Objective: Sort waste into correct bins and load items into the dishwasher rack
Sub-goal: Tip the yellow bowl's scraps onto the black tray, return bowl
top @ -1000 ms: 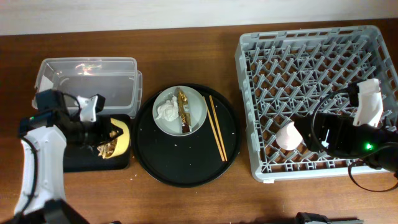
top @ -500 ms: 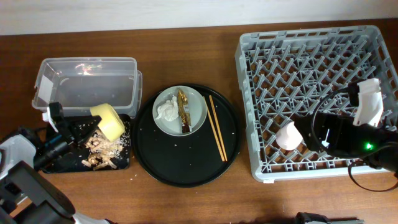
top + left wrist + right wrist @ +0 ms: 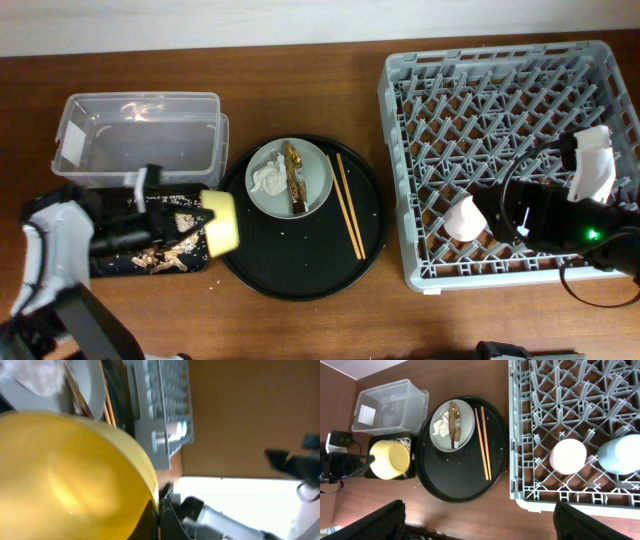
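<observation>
The scraps now lie in the black tray. My left gripper, clamped on the emptied bowl, has swung it towards the round tray. Next comes that tray, while my right gripper idles over the rack, fingers spread.

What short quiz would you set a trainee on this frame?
1. True or false: the pair of thin wooden chopsticks lies on the large round black tray, beside the grey-white round plate.
2. The loose beige-brown food scraps lie in: A) the clear rectangular plastic tub; B) the shallow black rectangular tray; C) the plate.
3. How many small cups sit in the large light-grey plastic dishwasher rack?
Key: 1 true; 2 B; 3 two: a pink cup and a light-blue cup.
</observation>
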Controlling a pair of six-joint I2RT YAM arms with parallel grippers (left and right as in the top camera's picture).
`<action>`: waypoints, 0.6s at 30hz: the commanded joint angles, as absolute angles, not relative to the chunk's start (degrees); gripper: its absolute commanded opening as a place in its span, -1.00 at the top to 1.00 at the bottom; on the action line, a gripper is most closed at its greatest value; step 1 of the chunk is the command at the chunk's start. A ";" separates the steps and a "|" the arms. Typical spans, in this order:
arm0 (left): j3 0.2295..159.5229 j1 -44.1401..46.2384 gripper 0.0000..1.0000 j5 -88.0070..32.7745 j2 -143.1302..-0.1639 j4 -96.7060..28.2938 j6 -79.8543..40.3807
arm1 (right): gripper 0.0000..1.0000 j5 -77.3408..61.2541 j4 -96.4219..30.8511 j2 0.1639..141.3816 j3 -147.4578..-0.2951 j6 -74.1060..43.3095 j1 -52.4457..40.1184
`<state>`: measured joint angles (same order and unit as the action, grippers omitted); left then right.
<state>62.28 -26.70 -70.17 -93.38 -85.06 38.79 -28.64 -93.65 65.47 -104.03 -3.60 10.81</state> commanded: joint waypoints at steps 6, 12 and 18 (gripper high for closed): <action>62.65 34.94 1.00 5.58 -85.84 -57.87 -28.58 | -0.89 -29.36 -93.73 66.30 -104.16 -3.40 10.39; 75.50 39.05 -0.66 13.67 -88.90 -62.19 -26.41 | -0.89 -29.34 -93.71 66.43 -104.16 -3.40 10.39; 78.85 22.22 -0.54 8.71 -104.79 -42.30 -10.15 | -0.89 -29.36 -93.76 66.43 -104.16 -3.40 10.39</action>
<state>79.13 23.79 11.31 -96.79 -45.23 -14.31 -28.64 -93.69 66.59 -103.94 -3.66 10.76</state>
